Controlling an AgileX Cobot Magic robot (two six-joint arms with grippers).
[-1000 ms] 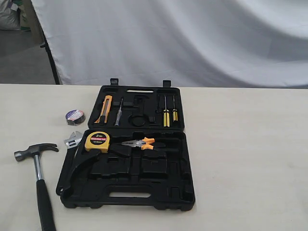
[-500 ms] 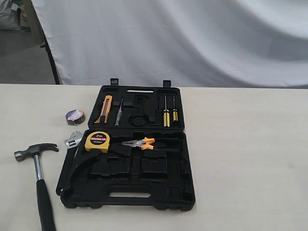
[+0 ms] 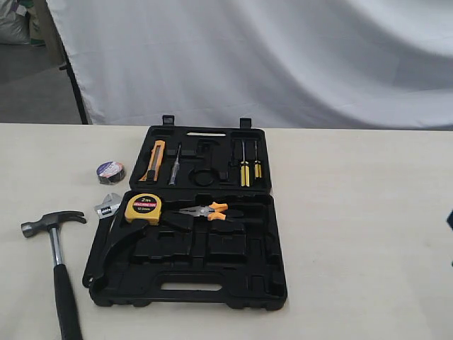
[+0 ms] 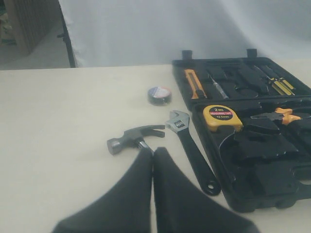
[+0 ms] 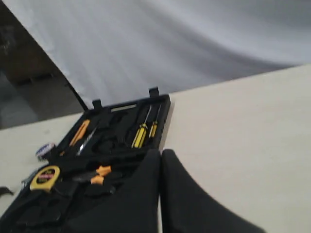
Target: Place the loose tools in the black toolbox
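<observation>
The black toolbox (image 3: 233, 294) lies open in the middle of the table. Left of it rest the claw hammer (image 3: 55, 244), the small silver adjustable wrench (image 3: 106, 207) and the black tape roll (image 3: 110, 172). In the left wrist view my left gripper (image 4: 153, 151) is shut and empty, its tips just short of the hammer (image 4: 135, 137), with the wrench (image 4: 188, 145), tape roll (image 4: 159, 95) and toolbox (image 4: 272, 180) beyond. My right gripper (image 5: 161, 153) is shut and empty, held well away from the toolbox (image 5: 164, 119) on its right.
In the toolbox sit a yellow tape measure (image 3: 143, 207), orange-handled pliers (image 3: 207, 211), an orange knife (image 3: 156, 159) and yellow screwdrivers (image 3: 245, 168). A white cloth hangs behind the table. A dark sliver of the right arm (image 3: 450, 219) shows at the exterior view's right edge.
A dark sliver of the right arm has come into the exterior view at its right edge. The tools and the toolbox have not moved.
</observation>
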